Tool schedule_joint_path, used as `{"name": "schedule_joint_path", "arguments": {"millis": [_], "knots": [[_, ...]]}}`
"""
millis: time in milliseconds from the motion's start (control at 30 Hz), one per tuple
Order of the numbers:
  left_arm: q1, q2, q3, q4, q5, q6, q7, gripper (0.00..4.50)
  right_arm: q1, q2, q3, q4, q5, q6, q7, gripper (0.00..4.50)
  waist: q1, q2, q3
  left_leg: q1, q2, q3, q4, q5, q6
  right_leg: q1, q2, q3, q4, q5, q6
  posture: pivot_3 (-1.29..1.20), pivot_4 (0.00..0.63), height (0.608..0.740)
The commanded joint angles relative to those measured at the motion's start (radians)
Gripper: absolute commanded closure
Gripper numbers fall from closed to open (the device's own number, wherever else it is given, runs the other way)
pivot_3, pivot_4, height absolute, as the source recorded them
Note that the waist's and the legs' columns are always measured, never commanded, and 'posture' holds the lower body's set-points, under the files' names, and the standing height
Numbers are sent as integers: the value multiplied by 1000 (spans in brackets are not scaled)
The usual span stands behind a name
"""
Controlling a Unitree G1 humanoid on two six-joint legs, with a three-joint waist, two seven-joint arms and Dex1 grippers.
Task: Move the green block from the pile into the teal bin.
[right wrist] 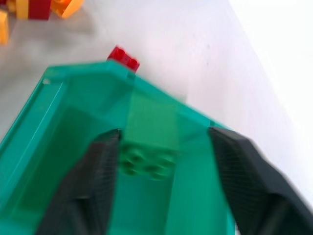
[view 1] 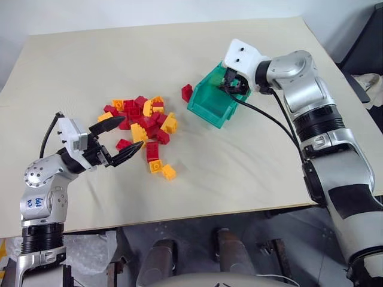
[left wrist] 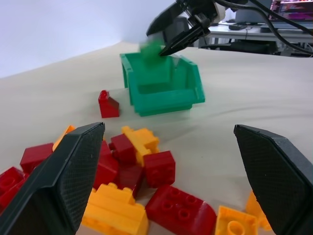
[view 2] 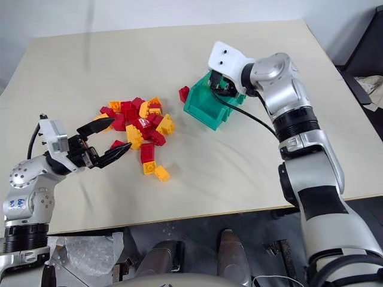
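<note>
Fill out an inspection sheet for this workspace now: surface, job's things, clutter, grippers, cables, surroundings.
Surface: beige table, bare apart from the bricks and bin.
Job's things: green block blurred between the right gripper's open fingers, above the teal bin; pile of red and yellow-orange bricks lies beside the bin.
Clutter: one lone red brick next to the bin.
Grippers: right gripper open over the bin; left gripper open, empty, at the pile's edge.
Cables: black cable along the right arm.
Surroundings: desk with monitor beyond the table.
</note>
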Motion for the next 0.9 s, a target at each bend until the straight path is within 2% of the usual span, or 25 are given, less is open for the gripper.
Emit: {"name": "schedule_joint_path", "arguments": {"millis": [33,167,333,500,600,700,900], "knots": [[-4,14,38,-14,-24,7,14,0,-31,-17,-11,-22,7,-23,35,122,3,0,0,0,0,0,0,0,0,0,0,0,0,0,0,0,150,740],[32,25,88,-27,-23,13,54,0,2,-49,-39,-99,57,17,135,54,6,0,0,-1,0,-1,0,0,0,0,0,0,0,0,0,0,150,740],[129,59,162,-89,-28,79,131,0,147,-125,-82,-294,192,101,344,54,10,0,0,-1,0,-1,-2,0,0,0,0,-1,-2,0,0,0,150,740],[328,112,289,-97,-87,122,49,0,453,-241,-151,-525,419,123,609,54,12,0,0,0,1,-2,-4,-1,1,2,-1,-2,-6,0,0,0,150,740],[379,108,329,-64,-95,97,16,0,557,-219,-220,-533,517,96,613,54,13,1,0,0,1,-1,-5,-1,2,3,-1,-3,-9,0,0,0,150,740],[418,107,364,-44,-89,79,-1,0,629,-212,-240,-496,528,37,599,54,12,1,0,3,1,-1,-3,-1,1,5,-1,-3,-11,0,0,0,150,740],[430,105,396,-54,-101,85,21,0,683,-205,-257,-505,538,36,553,54,13,1,0,3,1,-1,-3,-1,1,5,-2,-3,-10,0,0,0,150,740]]}}
